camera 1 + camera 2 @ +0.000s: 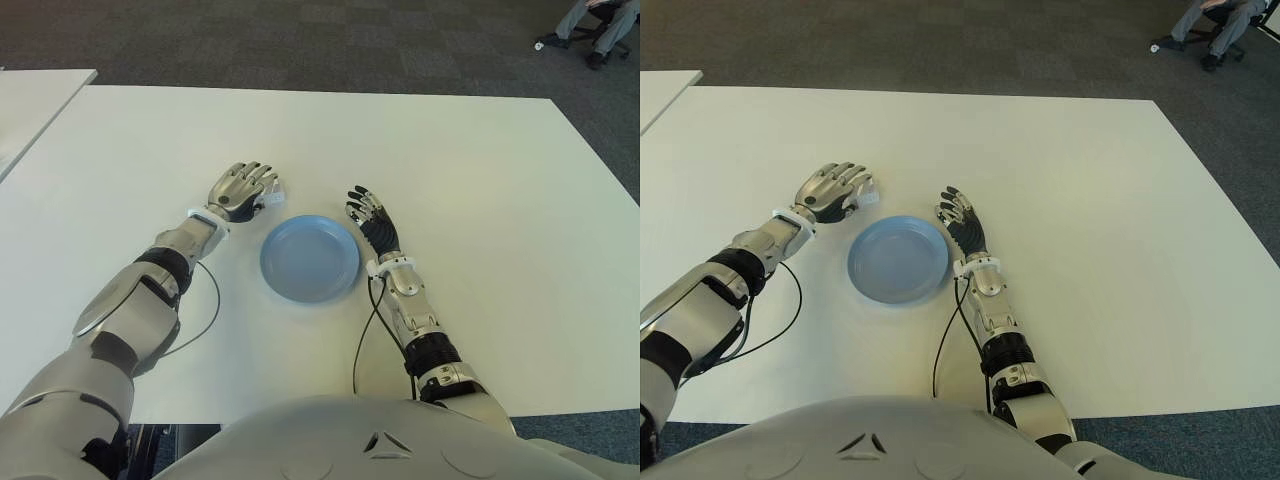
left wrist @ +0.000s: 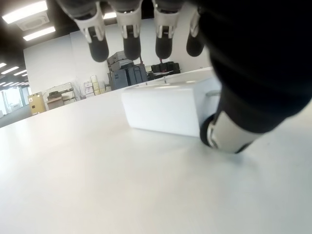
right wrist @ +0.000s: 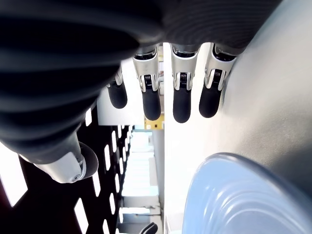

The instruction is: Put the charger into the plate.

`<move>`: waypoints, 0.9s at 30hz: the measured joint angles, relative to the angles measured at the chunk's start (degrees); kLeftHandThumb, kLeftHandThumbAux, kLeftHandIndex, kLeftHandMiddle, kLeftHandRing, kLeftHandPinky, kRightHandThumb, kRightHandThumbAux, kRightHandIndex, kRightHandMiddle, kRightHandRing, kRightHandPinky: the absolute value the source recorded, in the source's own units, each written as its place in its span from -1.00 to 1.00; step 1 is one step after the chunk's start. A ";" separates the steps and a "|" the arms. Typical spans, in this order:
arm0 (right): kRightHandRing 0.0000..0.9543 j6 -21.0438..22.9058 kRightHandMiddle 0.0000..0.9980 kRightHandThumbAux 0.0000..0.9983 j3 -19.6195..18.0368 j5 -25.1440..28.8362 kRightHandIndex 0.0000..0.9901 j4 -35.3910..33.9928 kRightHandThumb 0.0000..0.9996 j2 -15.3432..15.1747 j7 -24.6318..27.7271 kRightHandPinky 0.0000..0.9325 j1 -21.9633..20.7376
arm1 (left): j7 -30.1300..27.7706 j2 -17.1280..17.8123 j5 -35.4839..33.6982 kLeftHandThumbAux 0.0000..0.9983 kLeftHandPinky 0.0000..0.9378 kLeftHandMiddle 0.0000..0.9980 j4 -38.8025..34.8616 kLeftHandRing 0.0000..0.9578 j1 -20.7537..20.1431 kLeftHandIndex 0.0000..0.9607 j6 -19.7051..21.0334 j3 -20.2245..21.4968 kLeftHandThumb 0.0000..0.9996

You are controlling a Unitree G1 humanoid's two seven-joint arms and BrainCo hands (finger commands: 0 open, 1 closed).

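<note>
left hand (image 1: 241,190) over charger (image 2: 165,109), beside plate (image 1: 310,257)

White table (image 1: 480,180): blue plate (image 1: 310,258), white charger (image 2: 165,108) on it.

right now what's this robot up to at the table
The left hand is over a white charger lying on the white table, just left of the blue plate. Its fingers hang spread above the charger and its thumb sits against one end; it has not closed on it. The plate holds nothing yet. The right hand shows open on the plate's right side, holding nothing.
</note>
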 measured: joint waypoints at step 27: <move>-0.57 -0.27 -0.56 0.09 -0.32 0.08 -0.74 -0.37 -1.00 -0.05 0.67 -0.57 0.51 | -4.03 3.17 -6.49 0.29 -0.76 -0.86 -1.10 -0.85 1.78 -0.91 -4.36 0.42 -1.00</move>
